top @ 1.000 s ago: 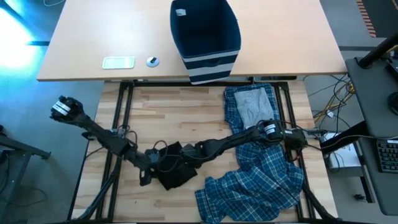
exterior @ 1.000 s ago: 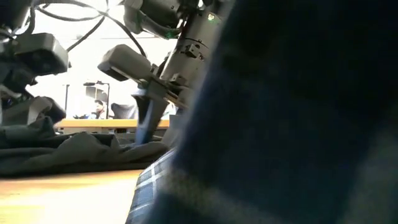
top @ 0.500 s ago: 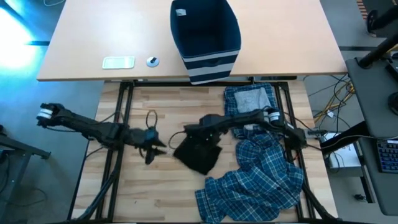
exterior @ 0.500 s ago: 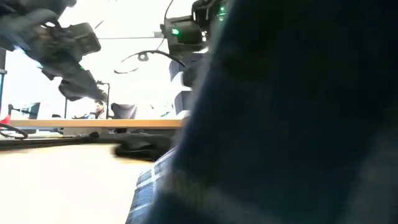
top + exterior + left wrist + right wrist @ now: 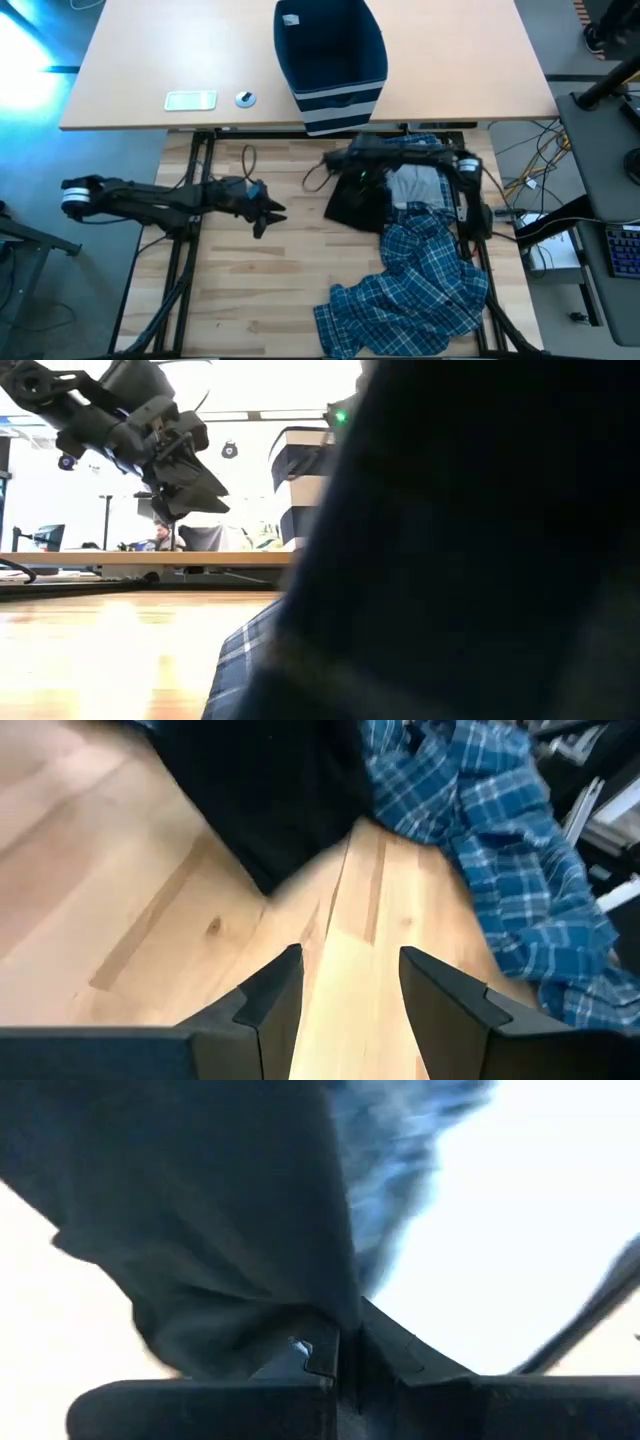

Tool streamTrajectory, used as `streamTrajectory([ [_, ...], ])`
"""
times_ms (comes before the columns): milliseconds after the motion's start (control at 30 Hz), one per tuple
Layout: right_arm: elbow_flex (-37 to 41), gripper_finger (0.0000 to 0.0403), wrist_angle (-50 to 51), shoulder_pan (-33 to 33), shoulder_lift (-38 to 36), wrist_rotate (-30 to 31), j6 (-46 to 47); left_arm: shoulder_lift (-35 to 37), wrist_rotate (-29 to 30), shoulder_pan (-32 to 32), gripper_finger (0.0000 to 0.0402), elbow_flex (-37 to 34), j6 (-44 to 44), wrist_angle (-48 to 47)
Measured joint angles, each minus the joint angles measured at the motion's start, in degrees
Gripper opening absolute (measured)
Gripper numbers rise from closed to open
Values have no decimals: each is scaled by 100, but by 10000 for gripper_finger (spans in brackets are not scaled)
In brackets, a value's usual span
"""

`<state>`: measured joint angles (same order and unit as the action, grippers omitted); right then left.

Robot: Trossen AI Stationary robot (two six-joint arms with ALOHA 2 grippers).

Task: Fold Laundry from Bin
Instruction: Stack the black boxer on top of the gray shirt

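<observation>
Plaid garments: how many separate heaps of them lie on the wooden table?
2: a small plaid heap at the far edge under a grey piece, and a large plaid heap at the near right. More may be hidden underneath.

The left end effector (image 5: pixel 268 212) hangs at left-centre, fingers (image 5: pixel 270 1000) parted. The right end effector (image 5: pixel 338 163) reaches leftward at the far side, pinched closed on the black garment (image 5: pixel 355 200).

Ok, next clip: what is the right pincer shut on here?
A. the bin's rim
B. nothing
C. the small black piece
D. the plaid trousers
C: the right pincer is shut on the small black piece, which hangs from it beside the grey T-shirt; its wrist view shows dark cloth pinched between closed fingers.
</observation>
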<state>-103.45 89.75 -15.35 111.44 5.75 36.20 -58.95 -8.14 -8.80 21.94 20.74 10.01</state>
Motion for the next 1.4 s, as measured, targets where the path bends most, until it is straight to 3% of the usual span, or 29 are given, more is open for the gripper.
streamTrajectory([
  [300,1727,9,-91,-1531,-1804,646,258,-1019,-7,0,152,520,75,-31],
  [467,3102,9,-874,-2209,-2962,332,477,-1632,2,0,152,1027,-15,-29],
  [767,4949,14,-1478,-2393,-4214,117,1552,-2333,-31,12,155,2045,-150,-733],
  [1000,5106,81,-1621,-2334,-4752,-520,1461,-1846,-405,17,183,1970,-348,-1501],
  [1233,4665,178,-2895,-2622,-4597,34,916,-1247,-491,17,222,1365,93,-1629],
  [1400,4754,204,-3529,-3022,-3914,585,645,-1114,-510,17,236,1252,647,-1703],
])
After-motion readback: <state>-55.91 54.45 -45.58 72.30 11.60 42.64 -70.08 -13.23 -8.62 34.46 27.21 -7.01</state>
